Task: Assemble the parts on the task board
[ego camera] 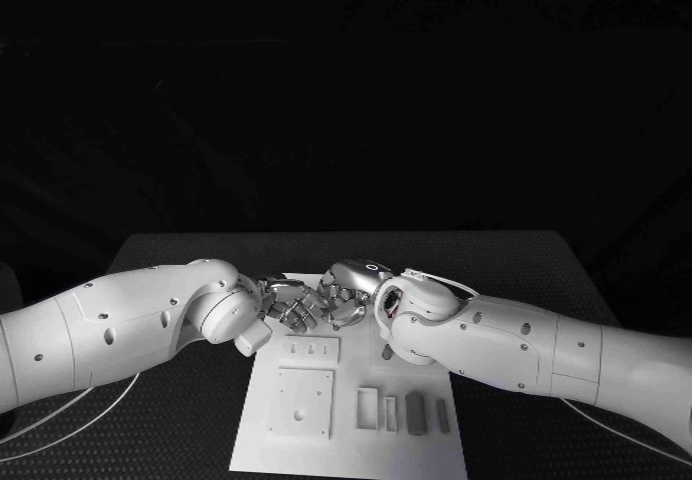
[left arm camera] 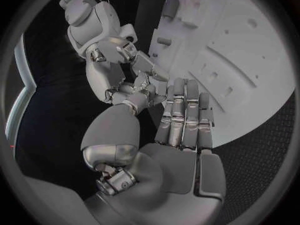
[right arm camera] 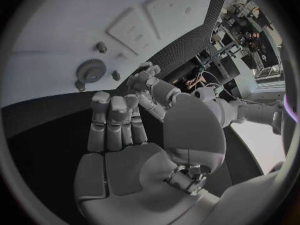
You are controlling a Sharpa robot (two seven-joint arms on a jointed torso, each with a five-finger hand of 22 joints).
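The white task board (ego camera: 346, 440) lies in the middle of the table. Both hands meet above its far end. My left hand (ego camera: 293, 306) reaches in with fingers (left arm camera: 184, 112) straight and side by side, and its palm is bare. Facing it, my right hand (ego camera: 348, 296) also has straight fingers (right arm camera: 112, 117) and a bare palm. Each thumb tip touches the other hand's fingertips; I see no part in either hand. Several grey blocks (ego camera: 401, 411) lie on the near right of the board. A gear (right arm camera: 92, 71) and three pegs (right arm camera: 100, 46) stand at the far end.
A square plate (ego camera: 304, 401) and a smaller plate (ego camera: 307, 350) sit on the board's left half. Cables (ego camera: 58, 415) trail over the black table (ego camera: 534, 270) under both arms. Open table lies on either side of the board.
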